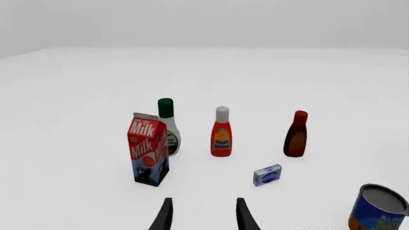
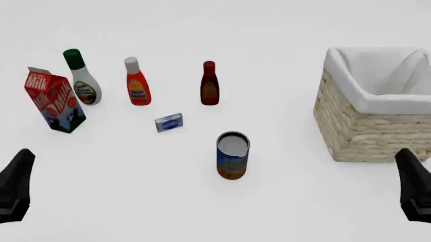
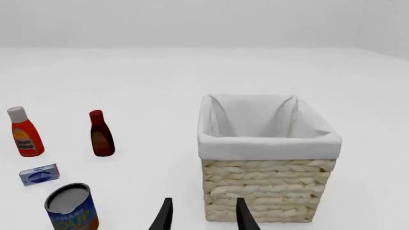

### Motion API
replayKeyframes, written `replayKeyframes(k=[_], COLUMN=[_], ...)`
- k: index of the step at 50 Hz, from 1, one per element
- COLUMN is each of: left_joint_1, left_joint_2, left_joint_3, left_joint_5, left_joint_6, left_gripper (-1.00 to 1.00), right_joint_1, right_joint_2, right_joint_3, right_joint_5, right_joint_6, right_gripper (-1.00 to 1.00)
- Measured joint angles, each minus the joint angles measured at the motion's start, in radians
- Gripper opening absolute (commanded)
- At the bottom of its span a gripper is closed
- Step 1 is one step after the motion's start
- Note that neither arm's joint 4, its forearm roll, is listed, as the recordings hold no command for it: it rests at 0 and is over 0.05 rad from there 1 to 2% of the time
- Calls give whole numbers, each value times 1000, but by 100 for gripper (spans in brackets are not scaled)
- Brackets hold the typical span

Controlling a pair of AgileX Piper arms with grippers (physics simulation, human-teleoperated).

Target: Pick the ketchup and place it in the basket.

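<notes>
The ketchup (image 2: 137, 83) is a red-orange squeeze bottle with a grey cap, standing upright in the far row between two other bottles; it also shows as ketchup (image 1: 221, 134) and ketchup (image 3: 24, 134). The basket (image 2: 364, 126), woven wicker with a white lining, stands at the right and looks empty; the right wrist view has the basket (image 3: 268, 182) straight ahead. My left gripper (image 1: 203, 215) is open with nothing between its fingers, well short of the bottles. My right gripper (image 3: 203, 214) is open too, just before the basket's near wall.
A milk carton (image 2: 55, 101) and a white green-capped bottle (image 2: 84, 80) stand left of the ketchup. A dark red bottle (image 2: 209, 85) is to its right. A small blue box (image 2: 168, 122) and a soup can (image 2: 233, 155) sit nearer, mid-table.
</notes>
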Motion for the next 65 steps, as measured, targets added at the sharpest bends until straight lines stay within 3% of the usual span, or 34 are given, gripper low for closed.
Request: replayKeyframes(k=[4, 19, 30, 44, 65], left_joint_1=[-3, -2, -28, -84, -135], left_joint_2=[39, 397, 622, 868, 1122], left_joint_3=[-4, -27, -106, -307, -610], left_joint_5=[-25, -267, -364, -340, -175], left_joint_6=[-2, 13, 37, 38, 56], left_gripper=[100, 100, 100, 100, 100], right_joint_1=[3, 9, 16, 21, 24], right_joint_2=[-4, -12, 6, 50, 76], right_joint_3=[-1, -3, -2, -1, 0], right_joint_5=[3, 9, -5, -39, -60], right_joint_6=[-1, 1, 5, 13, 16], right_gripper=[100, 100, 100, 100, 100])
